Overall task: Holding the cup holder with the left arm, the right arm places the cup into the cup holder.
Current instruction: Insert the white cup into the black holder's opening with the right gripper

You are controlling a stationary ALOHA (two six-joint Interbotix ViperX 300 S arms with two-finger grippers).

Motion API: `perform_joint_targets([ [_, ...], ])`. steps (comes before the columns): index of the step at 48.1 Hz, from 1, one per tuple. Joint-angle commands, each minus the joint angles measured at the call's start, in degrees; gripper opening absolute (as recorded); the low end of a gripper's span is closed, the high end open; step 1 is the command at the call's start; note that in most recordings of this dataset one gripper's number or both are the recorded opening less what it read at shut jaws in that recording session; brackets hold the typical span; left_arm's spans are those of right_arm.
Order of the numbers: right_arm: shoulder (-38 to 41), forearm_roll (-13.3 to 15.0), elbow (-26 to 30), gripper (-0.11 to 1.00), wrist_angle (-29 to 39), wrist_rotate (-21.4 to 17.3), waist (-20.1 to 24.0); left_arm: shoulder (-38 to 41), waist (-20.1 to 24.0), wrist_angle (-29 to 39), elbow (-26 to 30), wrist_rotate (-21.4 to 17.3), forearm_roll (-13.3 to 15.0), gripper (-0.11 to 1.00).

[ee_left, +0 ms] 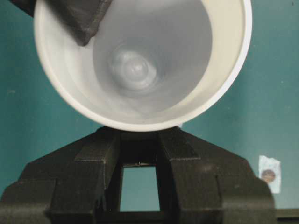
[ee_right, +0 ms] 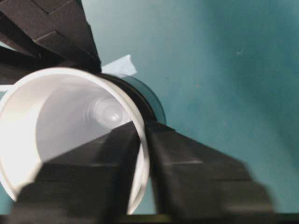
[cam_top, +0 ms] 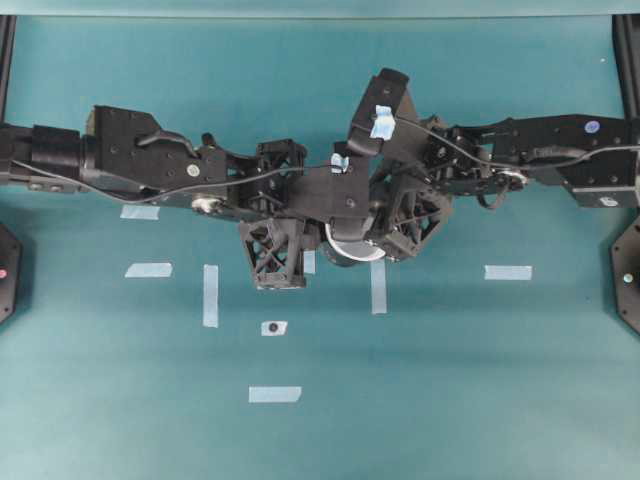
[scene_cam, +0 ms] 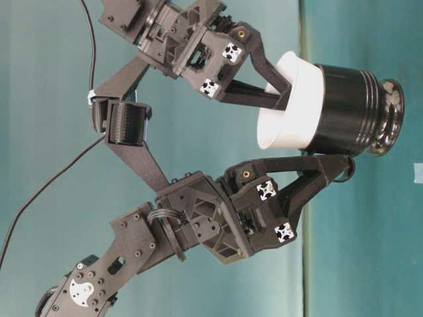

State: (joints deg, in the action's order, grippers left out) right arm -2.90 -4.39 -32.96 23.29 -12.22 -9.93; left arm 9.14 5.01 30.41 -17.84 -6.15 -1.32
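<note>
The cup [scene_cam: 291, 109] is plain white paper, a cone with a wide thin rim and a small round base seen down its pale inside; its lower part sits inside the cup holder [scene_cam: 350, 109], rim and upper wall standing clear above it; the cup holder is a glossy black cylinder with a flared foot, held above the teal table [cam_top: 450, 400]. The right gripper [ee_right: 142, 154] straddles the cup's rim, one finger inside and one outside, slightly parted; whether they press the wall I cannot tell. The left gripper [scene_cam: 334, 173] has its fingers closed on the cup holder's small side handle. Pale tape strips [cam_top: 508, 272] lie scattered nearby.
</note>
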Motion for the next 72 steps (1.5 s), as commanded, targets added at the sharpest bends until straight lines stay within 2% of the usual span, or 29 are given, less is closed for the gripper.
perform_joint_targets([
  [1,-1.67,0.0,1.32,0.48,-0.18,-0.7,0.26,-0.97,-0.18,-0.44,0.79,-0.18,-0.26,0.22],
  [9,-1.76,0.0,1.32,0.87,-0.09,-1.58,0.35,-0.97,-0.26,-0.44,0.7,-0.18,-0.26,0.22],
  [12,-1.85,0.0,1.32,0.94,-0.09,-1.67,0.53,-0.97,-0.26,-0.44,0.7,-0.18,-0.26,0.22],
  [57,-10.28,0.0,1.32,0.93,-0.26,-2.37,0.97,-1.05,-0.88,-0.62,-0.35,-0.09,-0.26,0.22],
  [72,-13.8,0.0,-0.35,0.93,-0.09,-3.52,1.32,-0.97,-0.97,-1.32,-0.7,0.09,-0.26,0.22],
])
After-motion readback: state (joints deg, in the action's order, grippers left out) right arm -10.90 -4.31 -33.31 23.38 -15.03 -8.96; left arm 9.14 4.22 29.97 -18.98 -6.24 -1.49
